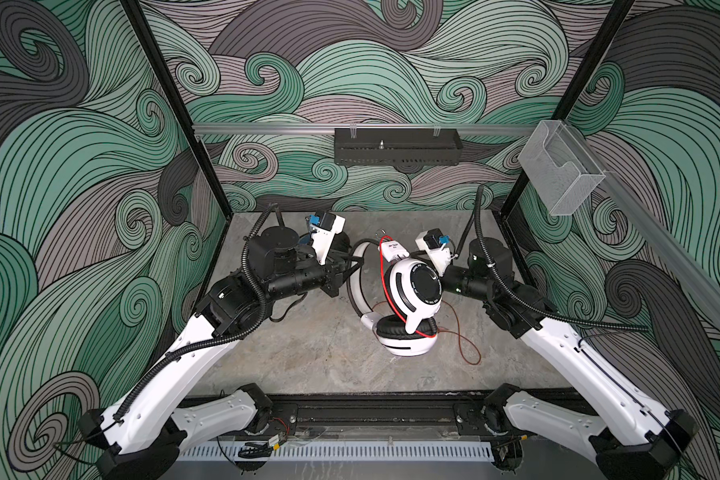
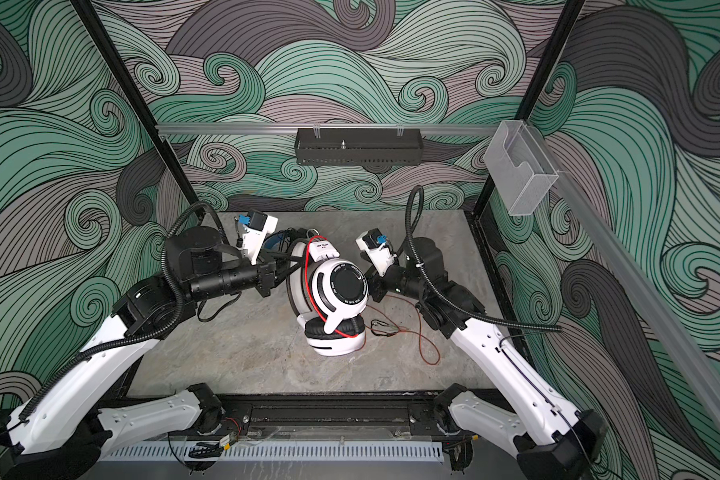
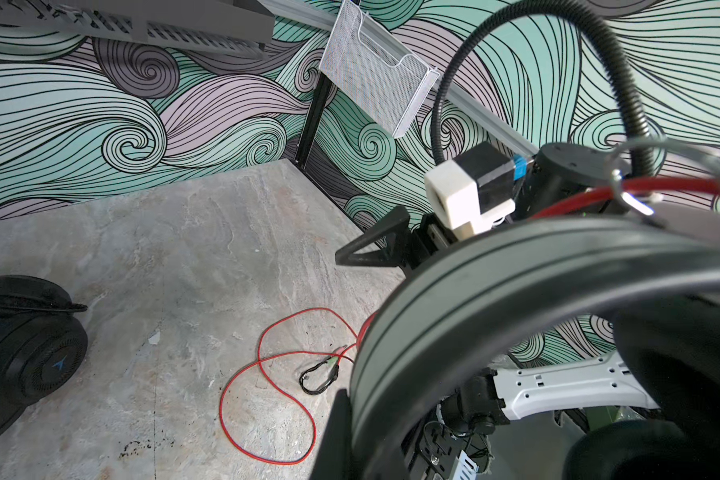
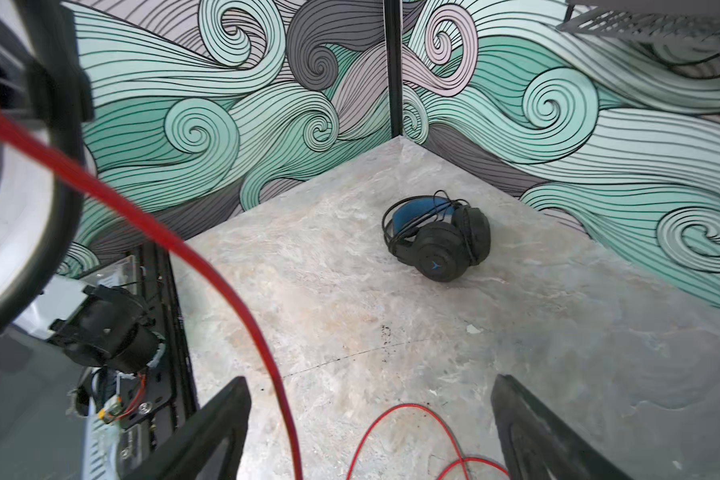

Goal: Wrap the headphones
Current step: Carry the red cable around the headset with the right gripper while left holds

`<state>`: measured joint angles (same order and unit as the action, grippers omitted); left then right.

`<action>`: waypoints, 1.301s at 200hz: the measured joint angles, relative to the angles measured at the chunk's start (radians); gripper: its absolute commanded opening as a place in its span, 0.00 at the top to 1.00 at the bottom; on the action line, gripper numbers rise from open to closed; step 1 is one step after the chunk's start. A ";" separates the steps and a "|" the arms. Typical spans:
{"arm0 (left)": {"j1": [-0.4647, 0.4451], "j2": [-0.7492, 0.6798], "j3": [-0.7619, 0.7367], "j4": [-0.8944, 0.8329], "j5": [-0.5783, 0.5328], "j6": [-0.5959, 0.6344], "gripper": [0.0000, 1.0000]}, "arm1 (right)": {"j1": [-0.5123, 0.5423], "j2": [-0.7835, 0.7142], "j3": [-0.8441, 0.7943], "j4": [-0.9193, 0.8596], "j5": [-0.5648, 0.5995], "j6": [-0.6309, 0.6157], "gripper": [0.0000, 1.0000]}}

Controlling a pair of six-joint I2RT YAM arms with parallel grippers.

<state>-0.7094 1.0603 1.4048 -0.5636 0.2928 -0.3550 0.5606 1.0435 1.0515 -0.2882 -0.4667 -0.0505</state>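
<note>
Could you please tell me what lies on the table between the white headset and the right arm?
In both top views, the thin red cable lies there in loose loops, its dark end nearest the white headset.

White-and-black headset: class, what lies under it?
Loose loops of the thin red cable lie on the table below the white-and-black headset. The patch directly beneath its lower earcup is covered.
</note>
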 measured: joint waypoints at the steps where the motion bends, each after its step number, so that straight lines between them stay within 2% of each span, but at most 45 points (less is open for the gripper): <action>1: 0.000 0.001 0.000 0.000 0.000 0.000 1.00 | 0.000 0.000 -0.002 0.002 -0.002 0.002 0.09; 47: 0.000 0.018 0.045 -0.002 -0.020 -0.015 1.00 | 0.000 0.034 -0.089 0.123 -0.080 0.103 0.09; 77: 0.000 0.018 0.053 0.004 -0.043 -0.034 1.00 | -0.005 0.063 -0.127 0.182 -0.102 0.141 0.13; 118: 0.000 0.018 0.053 0.021 -0.063 -0.066 1.00 | -0.011 0.068 -0.188 0.240 -0.118 0.184 0.31; 156: 0.000 0.018 0.053 0.036 -0.089 -0.092 1.00 | -0.011 0.061 -0.234 0.257 -0.120 0.206 0.44; 185: 0.000 0.018 0.053 0.048 -0.129 -0.122 1.00 | -0.012 0.039 -0.276 0.267 -0.121 0.220 0.52; 215: 0.000 0.018 0.053 0.074 -0.175 -0.165 1.00 | -0.013 0.027 -0.318 0.269 -0.122 0.233 0.65; 260: 0.000 0.019 0.053 0.116 -0.206 -0.218 1.00 | -0.014 0.016 -0.364 0.265 -0.125 0.240 0.73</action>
<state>-0.7090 1.0790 1.4574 -0.4473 0.0872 -0.5728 0.5465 1.0599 0.6880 -0.0231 -0.5915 0.1890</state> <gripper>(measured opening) 0.061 0.288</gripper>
